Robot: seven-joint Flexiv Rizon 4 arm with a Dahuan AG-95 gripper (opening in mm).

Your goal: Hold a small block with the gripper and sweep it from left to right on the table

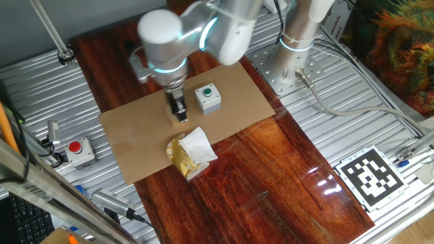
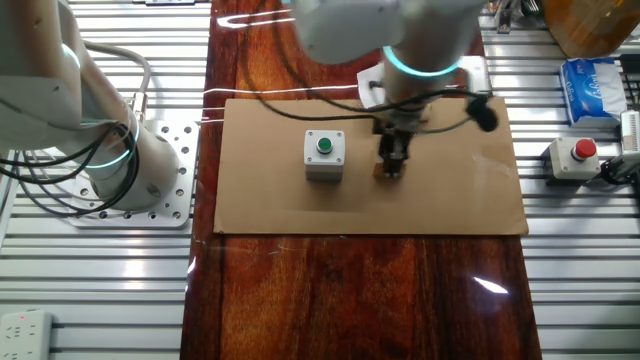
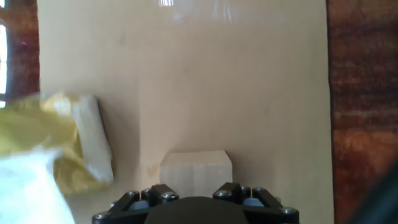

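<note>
My gripper [image 1: 180, 116] points down at the tan cardboard sheet [image 1: 135, 139], left of the grey box with a green button [image 1: 207, 97]. Its black fingers look closed on the small block [image 3: 195, 172], a light-tan wooden cube resting on the cardboard. In the other fixed view the gripper [image 2: 390, 168] stands right of the button box [image 2: 324, 155], with a bit of the block [image 2: 382, 174] showing at its tip. The glossy red-brown table [image 1: 271, 183] lies under and beyond the cardboard.
A crumpled gold-and-white wrapper [image 1: 190, 153] lies on the cardboard's near edge, close to the gripper; it also shows in the hand view [image 3: 59, 146]. A red button box [image 1: 80, 150] sits on the ribbed metal. A white-and-silver post [image 1: 298, 30] stands behind. A marker tag [image 1: 369, 175] lies at right.
</note>
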